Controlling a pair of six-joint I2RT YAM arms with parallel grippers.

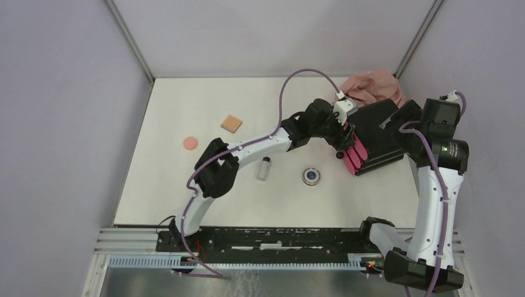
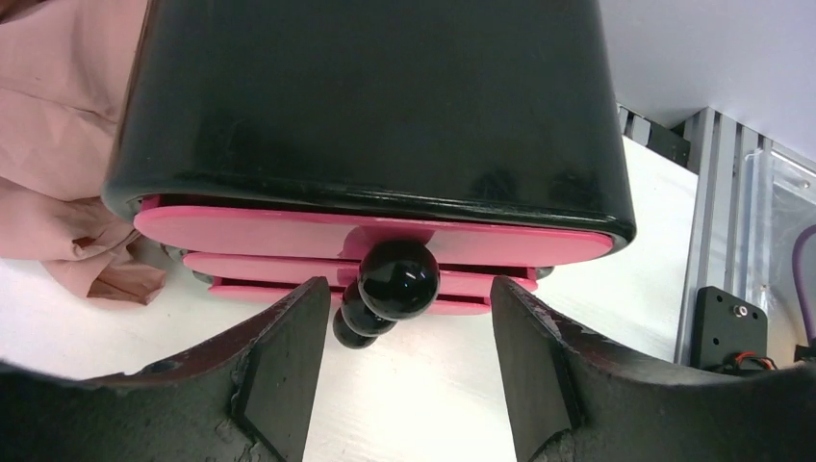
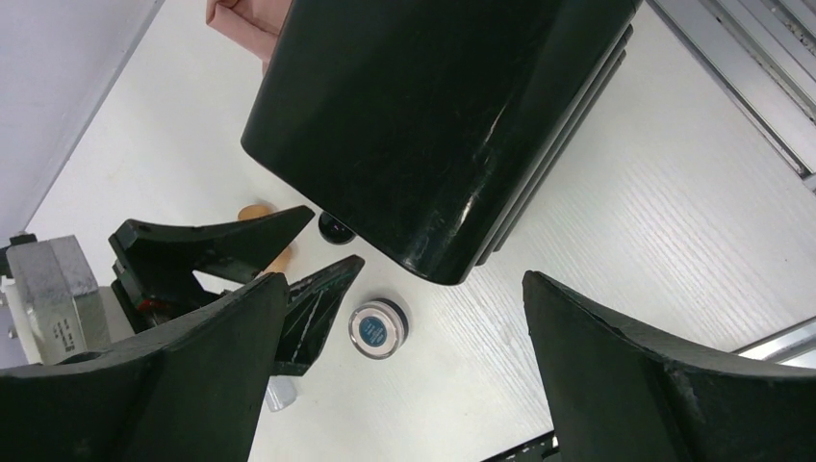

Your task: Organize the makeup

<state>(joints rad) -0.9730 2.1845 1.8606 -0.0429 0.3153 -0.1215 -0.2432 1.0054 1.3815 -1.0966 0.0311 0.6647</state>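
Your left arm point(image 1: 260, 147) was built of white tubular links joined by bulky black housings. Your right arm point(image 1: 433, 204) matched it, white between black joints. A thin purple cable point(image 1: 286, 86) looped over the left one in the upper middle of the overhead frame, and a second cable point(image 1: 441, 192) ran along the right. A white block point(image 1: 344, 109) sat at the left wrist. The fingers point(image 2: 284, 375) of the left gripper point(image 2: 406, 287) were matte black with chipped edges and flat pads. Those of the right gripper point(image 3: 402, 284) were plain black wedges.
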